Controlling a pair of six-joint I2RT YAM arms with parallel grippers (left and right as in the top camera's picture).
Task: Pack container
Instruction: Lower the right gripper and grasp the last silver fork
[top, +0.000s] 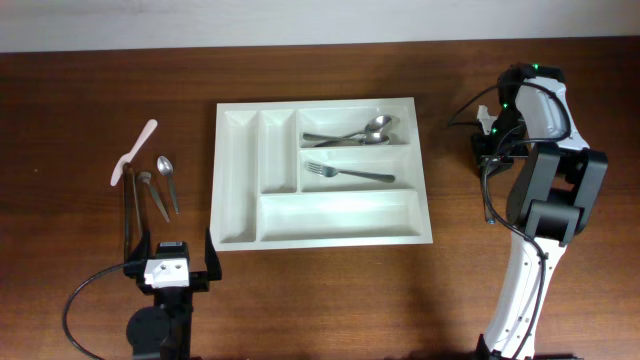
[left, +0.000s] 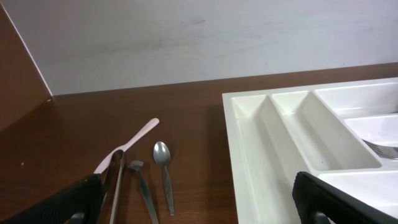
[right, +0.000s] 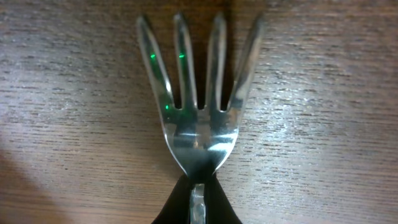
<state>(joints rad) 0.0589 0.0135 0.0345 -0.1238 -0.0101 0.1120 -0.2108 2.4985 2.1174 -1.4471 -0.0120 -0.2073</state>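
Right gripper (right: 198, 194) is clamped tight on the neck of a shiny four-tined steel fork (right: 198, 118). The tines lie flat on the brown wooden table (right: 323, 155), with green glints on two of them. The fork handle shows between the dark fingers and is cut off at the frame's bottom edge. From overhead this fork's handle can be seen sticking out from the right gripper, right of the large white rectangular plastic cutlery tray (top: 340, 215).

The tray sits mid-table. Its upper medium compartment holds two silver metal spoons (top: 360, 132), and the medium one below holds a second silver fork (top: 350, 174). The left wrist view cuts the tray off at the right.

Left gripper (top: 170, 262) is spread wide with nothing in it, just off the tray's near-left corner.

Left of the tray:
- pale pink plastic utensil (left: 140, 134)
- small silver teaspoon (left: 162, 154)
- short grey metal utensil (left: 143, 190), head too small to identify
- long dark piece (top: 128, 215), possibly tongs
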